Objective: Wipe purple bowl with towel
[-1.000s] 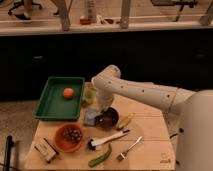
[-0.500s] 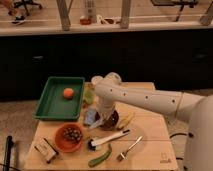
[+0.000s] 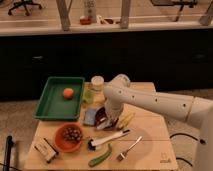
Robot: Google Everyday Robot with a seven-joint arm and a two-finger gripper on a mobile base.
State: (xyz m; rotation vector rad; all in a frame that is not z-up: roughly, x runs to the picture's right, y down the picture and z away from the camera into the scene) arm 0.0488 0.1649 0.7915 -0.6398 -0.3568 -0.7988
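Observation:
The purple bowl sits mid-table, dark and partly covered by my arm's wrist. The blue-grey towel lies flat on the table, touching the bowl's left side. My gripper reaches down from the white arm to the purple bowl, over it. I cannot see whether it touches or holds the towel.
A green tray with an orange fruit stands at the left. Behind the towel is a jar. An orange bowl, a small box, a brush, a fork, a green vegetable and a banana lie around.
My arm has moved sideways over the purple bowl. The bowl, partly covered a second ago, is still partly covered.

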